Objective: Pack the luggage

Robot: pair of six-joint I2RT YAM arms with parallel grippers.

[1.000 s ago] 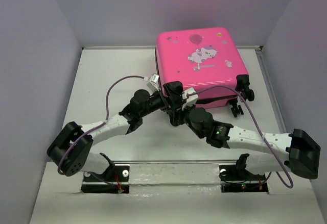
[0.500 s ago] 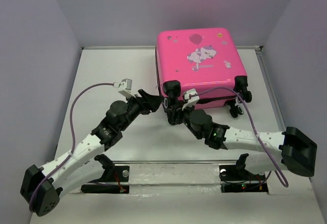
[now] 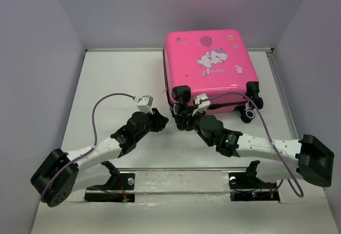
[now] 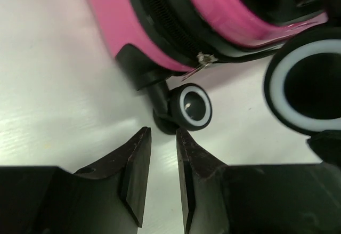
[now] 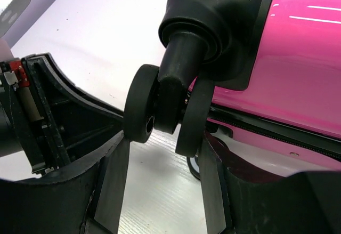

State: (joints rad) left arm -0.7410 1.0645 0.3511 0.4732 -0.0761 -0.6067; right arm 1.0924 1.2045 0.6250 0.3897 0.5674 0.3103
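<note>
At far-right corner of worktop (image 3: 122, 79), luggage (image 3: 210, 63) lies flat, shut, print up. R gripper (image 5: 162, 146) clamps its near-left upper wheel (image 5: 143, 111). L gripper (image 4: 162, 138) just beside, jaws a narrow gap apart, empty, tips near lower wheel (image 4: 194, 106).

I am getting the luggage (image 4: 106, 26) as a blurred strip running off the left wrist view, its nearest wheel (image 4: 306, 85) being clipped at the right edge, and the same wheel (image 5: 193, 166) showing large between the fingers in the right wrist view.

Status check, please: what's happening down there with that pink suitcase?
Left gripper narrowly open, empty. Right gripper clamped on corner wheel. Luggage closed. No obstruction.
</note>
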